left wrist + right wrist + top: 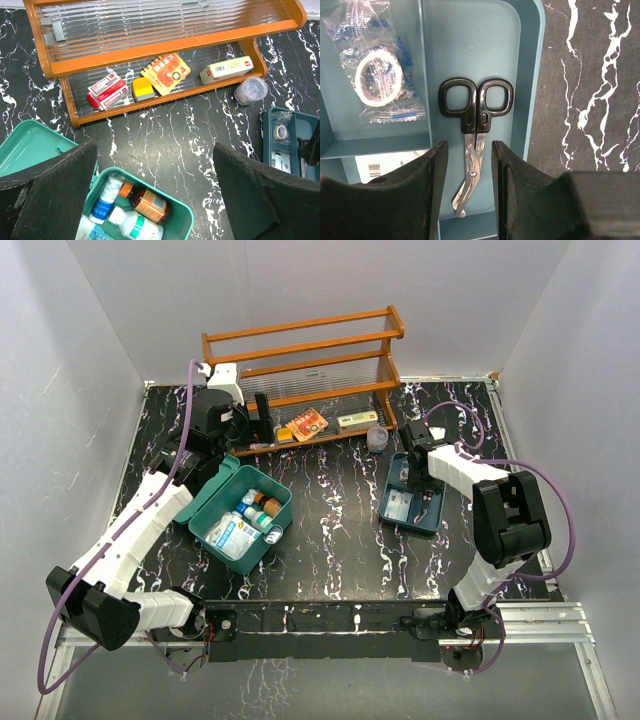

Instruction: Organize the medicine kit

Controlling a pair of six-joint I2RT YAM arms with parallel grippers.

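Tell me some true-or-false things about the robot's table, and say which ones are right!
1. The medicine kit has its lid open. True.
2. The scissors lie inside the medicine kit. False: they lie in the blue-grey tray.
3. The right gripper is open, straddling the scissors' blades in its wrist view. True.
4. The left gripper is holding a bottle. False: it is wide open and holds nothing.
5. The rack has nothing on its bottom shelf. False: an orange notebook and small boxes sit there.
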